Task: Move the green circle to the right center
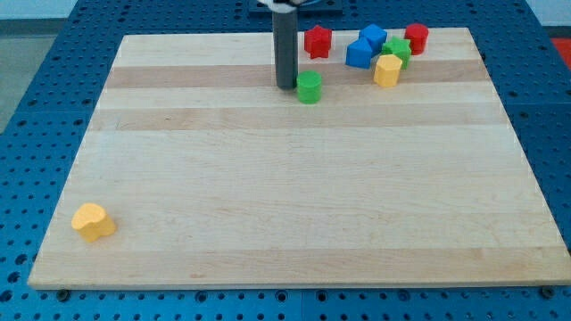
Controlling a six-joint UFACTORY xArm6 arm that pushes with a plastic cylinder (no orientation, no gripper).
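The green circle sits near the view's top, a little right of the middle of the wooden board. My tip rests on the board just left of the green circle, close to touching it. The dark rod rises straight up from there to the view's top edge.
A red star-shaped block lies above the green circle. At the top right is a cluster: two blue blocks, a green block, a red block and a yellow block. A yellow block lies at the bottom left.
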